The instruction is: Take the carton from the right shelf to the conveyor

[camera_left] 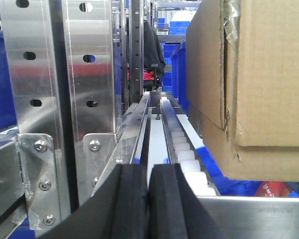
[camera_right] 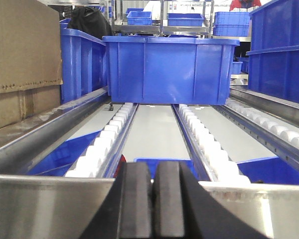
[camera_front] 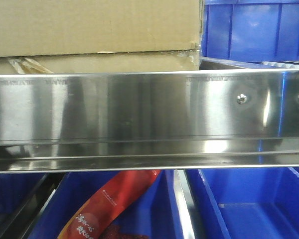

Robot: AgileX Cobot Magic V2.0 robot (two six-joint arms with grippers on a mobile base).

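Note:
A brown cardboard carton [camera_front: 92, 30] sits on the shelf above the steel front rail [camera_front: 139, 119]. It fills the right side of the left wrist view [camera_left: 254, 84] and the left edge of the right wrist view [camera_right: 20, 55]. My left gripper [camera_left: 148, 199] is shut and empty, low in front of the shelf's roller lane, left of the carton. My right gripper [camera_right: 153, 199] is shut and empty, in front of the rail, right of the carton. The conveyor is out of view.
A blue bin [camera_right: 169, 69] stands on the roller lane [camera_right: 204, 139] ahead of my right gripper, with more blue bins [camera_front: 254, 30] to the right. A steel shelf post [camera_left: 65, 74] stands left of my left gripper. Below the rail lie blue bins [camera_front: 249, 204] and a red packet [camera_front: 114, 204].

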